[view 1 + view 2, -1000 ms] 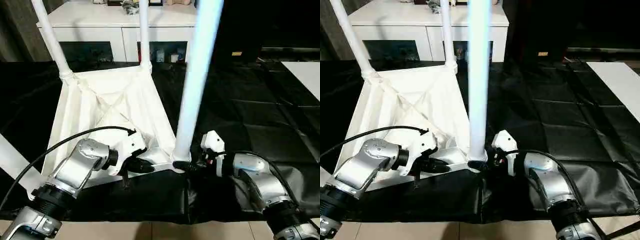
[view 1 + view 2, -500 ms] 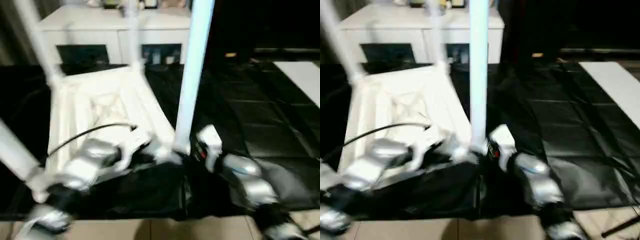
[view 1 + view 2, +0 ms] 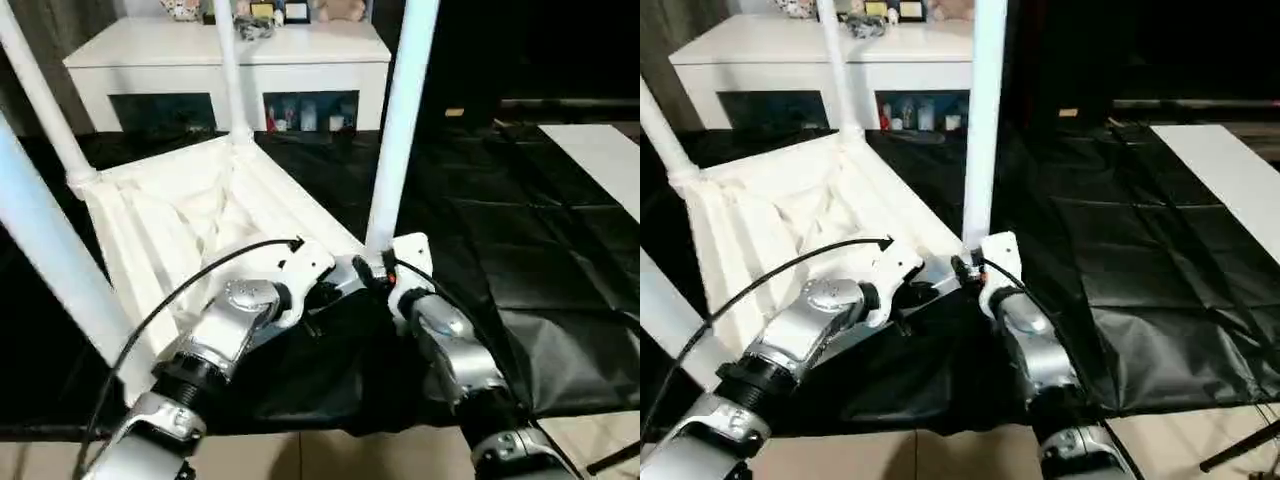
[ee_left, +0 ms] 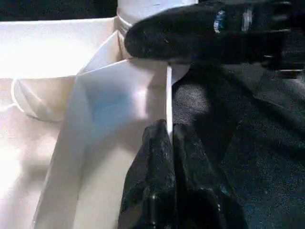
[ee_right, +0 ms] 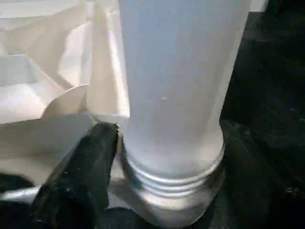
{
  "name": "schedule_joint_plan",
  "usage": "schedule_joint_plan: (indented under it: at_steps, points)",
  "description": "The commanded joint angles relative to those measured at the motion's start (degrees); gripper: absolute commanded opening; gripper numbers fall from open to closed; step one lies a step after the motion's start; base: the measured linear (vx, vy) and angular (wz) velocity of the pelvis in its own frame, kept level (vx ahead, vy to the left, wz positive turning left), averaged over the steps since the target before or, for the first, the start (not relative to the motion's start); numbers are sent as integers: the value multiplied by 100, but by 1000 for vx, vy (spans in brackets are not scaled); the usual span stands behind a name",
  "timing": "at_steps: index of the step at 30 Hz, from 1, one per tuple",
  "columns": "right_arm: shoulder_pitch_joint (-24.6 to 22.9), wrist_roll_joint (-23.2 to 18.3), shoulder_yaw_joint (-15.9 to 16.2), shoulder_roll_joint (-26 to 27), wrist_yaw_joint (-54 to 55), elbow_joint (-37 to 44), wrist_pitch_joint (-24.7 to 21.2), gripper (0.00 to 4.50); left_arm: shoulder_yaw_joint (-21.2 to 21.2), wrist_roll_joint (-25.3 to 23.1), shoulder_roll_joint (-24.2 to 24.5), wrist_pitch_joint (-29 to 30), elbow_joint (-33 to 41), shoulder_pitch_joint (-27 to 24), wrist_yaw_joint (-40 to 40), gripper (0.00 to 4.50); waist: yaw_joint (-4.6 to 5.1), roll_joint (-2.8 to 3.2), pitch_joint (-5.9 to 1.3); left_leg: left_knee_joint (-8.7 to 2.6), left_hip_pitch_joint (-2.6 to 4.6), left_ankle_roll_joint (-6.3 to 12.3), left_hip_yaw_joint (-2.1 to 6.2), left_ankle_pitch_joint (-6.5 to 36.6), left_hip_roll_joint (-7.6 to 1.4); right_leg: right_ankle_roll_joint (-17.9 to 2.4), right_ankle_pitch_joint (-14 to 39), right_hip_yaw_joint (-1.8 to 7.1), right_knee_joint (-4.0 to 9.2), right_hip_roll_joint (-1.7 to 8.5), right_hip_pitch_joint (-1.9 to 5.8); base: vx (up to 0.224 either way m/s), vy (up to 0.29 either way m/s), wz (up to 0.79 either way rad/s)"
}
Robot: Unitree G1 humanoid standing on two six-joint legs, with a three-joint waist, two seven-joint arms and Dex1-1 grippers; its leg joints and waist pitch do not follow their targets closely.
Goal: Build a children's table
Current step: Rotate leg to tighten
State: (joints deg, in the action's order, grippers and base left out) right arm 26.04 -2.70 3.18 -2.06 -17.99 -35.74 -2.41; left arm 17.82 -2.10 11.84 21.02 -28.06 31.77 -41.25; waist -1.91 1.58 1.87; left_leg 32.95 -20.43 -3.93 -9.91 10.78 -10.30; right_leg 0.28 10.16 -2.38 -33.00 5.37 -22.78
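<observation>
The white plastic ribbed tabletop (image 3: 190, 215) lies upside down on the black sheet (image 3: 520, 230). The left gripper (image 4: 169, 138) pinches its thin rim. The right gripper (image 5: 157, 157) hugs the white tube leg (image 3: 398, 140) at the near corner.

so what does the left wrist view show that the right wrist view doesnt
Left wrist view alone: the left claw, its two black fingers pinched shut on the thin upright rim of the tabletop, with the other arm's black finger crossing above.

Right wrist view alone: the threaded base of the leg seated at the corner socket, close up, with the right claw's fingers on either side of it.

Both share: the white ribbed underside of the tabletop, that same leg and the black sheet beneath.
</observation>
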Motion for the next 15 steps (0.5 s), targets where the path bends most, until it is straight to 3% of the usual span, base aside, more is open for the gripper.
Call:
schedule_joint_plan:
  at_steps: [1,2,5,6,7,8,11,13,15]
  points:
    - [-77,-141,373,-17,-737,181,-103,369,248,-82,95,56,-106,-207,-312,0,-25,-55,-230,-516,-6,93,119,2429,-185,-507,2847,128,521,257,132,0,0,0]
    - [-75,-157,382,-98,-873,214,-107,379,275,-68,142,30,-45,-232,-430,0,-30,-48,-238,-521,-44,114,114,2231,-199,-590,2579,139,487,263,165,0,0,0]
    - [-182,-244,567,-809,-2143,550,-8,382,529,24,603,-148,485,-450,-1318,0,-52,-39,-260,-485,-43,207,83,1942,-231,-850,1970,149,424,252,188,19,-5,1]
    - [-233,-306,618,-973,-2466,661,-34,382,566,107,709,-76,645,-509,-1521,0,-81,-25,-287,-449,1,265,48,1757,-241,-1079,1515,153,374,236,180,56,-15,4]
    - [-284,-346,668,-1127,-2753,764,-24,382,609,188,814,-106,798,-563,-1739,0,-81,-25,-287,-449,1,265,48,1757,-241,-1079,1515,153,374,236,180,77,-17,5]
    - [-346,-395,725,-1312,-3069,884,-21,382,622,338,929,-66,999,-636,-1995,0,-108,-24,-312,-405,-24,389,27,1270,-242,-1328,724,144,278,223,231,83,-17,3]
    - [-473,-525,817,-1668,-3757,1135,-46,382,661,522,1190,-193,1330,-758,-2459,0,-200,-5,-353,-316,17,670,-18,619,-243,-1672,-403,120,160,178,221,71,-9,5]
    - [-523,-586,853,-1790,-4034,1238,-48,382,654,546,1297,-134,1432,-789,-2586,0,-242,-4,-352,-295,14,755,-28,457,-240,-1747,-620,111,132,171,228,30,0,4]
    - [-541,-671,866,-1834,-4201,1296,-82,382,622,566,1384,-74,1516,-825,-2684,0,-297,-14,-332,-310,-1,736,-30,527,-257,-1737,-356,102,135,201,249,0,0,0]
